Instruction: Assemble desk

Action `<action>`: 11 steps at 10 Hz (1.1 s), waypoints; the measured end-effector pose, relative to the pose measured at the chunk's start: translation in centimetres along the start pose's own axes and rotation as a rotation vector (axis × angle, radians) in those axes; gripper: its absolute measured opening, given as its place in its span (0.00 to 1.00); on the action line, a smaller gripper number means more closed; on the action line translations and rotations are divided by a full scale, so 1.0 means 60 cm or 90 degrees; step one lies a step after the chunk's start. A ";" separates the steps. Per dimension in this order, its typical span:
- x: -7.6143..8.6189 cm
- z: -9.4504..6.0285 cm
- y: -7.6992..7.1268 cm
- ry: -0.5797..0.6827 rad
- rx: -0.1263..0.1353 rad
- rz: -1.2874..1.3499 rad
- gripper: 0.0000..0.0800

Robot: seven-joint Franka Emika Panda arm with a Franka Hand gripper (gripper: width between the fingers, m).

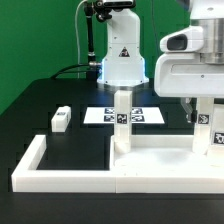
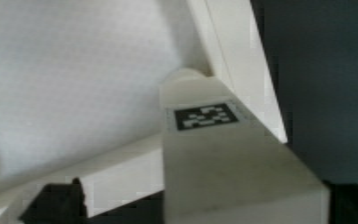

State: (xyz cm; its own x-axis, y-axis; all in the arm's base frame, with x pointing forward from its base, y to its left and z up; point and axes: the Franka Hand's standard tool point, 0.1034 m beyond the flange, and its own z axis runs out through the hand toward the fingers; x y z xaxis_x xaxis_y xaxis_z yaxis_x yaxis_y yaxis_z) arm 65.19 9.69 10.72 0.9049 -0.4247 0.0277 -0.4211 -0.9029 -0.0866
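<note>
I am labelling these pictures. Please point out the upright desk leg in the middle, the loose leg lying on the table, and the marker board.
upright desk leg point(image 1: 122, 118): exterior view, tagged middle.
loose leg point(image 1: 61, 119): exterior view, top face.
marker board point(image 1: 100, 115): exterior view, its left end.

The white tabletop panel point(image 1: 165, 158) lay flat near the table's front edge with three tagged square legs point(image 1: 122, 118) standing upright on it, while a fourth leg point(image 1: 61, 119) lay loose toward the exterior view's left.
</note>
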 end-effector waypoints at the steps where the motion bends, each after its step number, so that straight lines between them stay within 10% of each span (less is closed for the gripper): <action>1: 0.000 0.000 0.000 0.000 -0.001 0.015 0.70; 2: 0.000 0.000 0.001 0.000 -0.001 0.015 0.47; 4: 0.000 0.001 0.001 0.000 0.000 0.091 0.36; 9: -0.003 0.003 0.003 -0.007 0.005 0.538 0.36; 11: -0.007 0.005 0.007 -0.026 0.055 0.757 0.36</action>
State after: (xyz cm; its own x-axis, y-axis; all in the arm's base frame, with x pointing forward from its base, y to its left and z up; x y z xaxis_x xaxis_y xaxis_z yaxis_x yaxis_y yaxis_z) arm 64.64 9.51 10.39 -0.0485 -0.9879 -0.1471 -0.9927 0.0640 -0.1024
